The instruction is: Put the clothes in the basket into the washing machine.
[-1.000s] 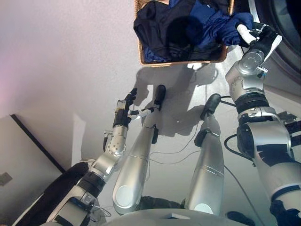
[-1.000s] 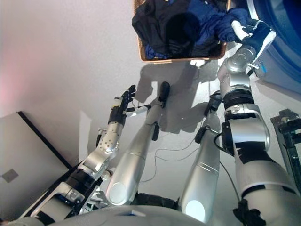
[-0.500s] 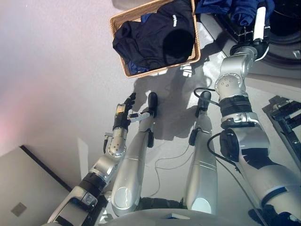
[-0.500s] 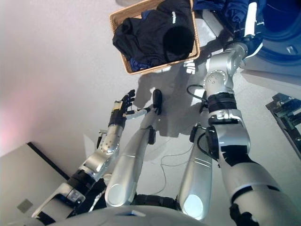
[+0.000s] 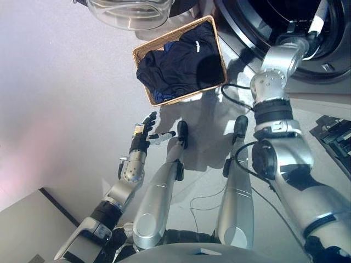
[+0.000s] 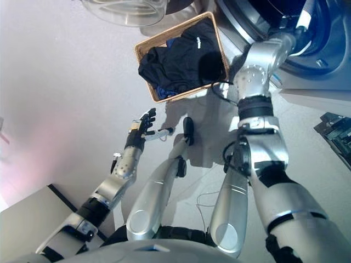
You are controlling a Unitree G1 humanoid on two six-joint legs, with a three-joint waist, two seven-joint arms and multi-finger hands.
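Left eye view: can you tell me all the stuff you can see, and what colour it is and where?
Basket: one, tan wicker, on the floor, top middle.
Clothes: a heap, dark navy and black, inside the basket.
Washing machine: one, grey with a dark opening, top right.
Washing machine door: one, clear glass, top edge.
Left hand: dark, open, above the floor, holding nothing.
Right hand: reaches into the machine's opening, fingers hidden.

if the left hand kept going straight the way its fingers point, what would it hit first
Probably the wicker basket holding dark clothes. The left hand hangs open over bare floor, fingers aimed up toward the basket's near corner; height is unclear, so it might pass above the rim.
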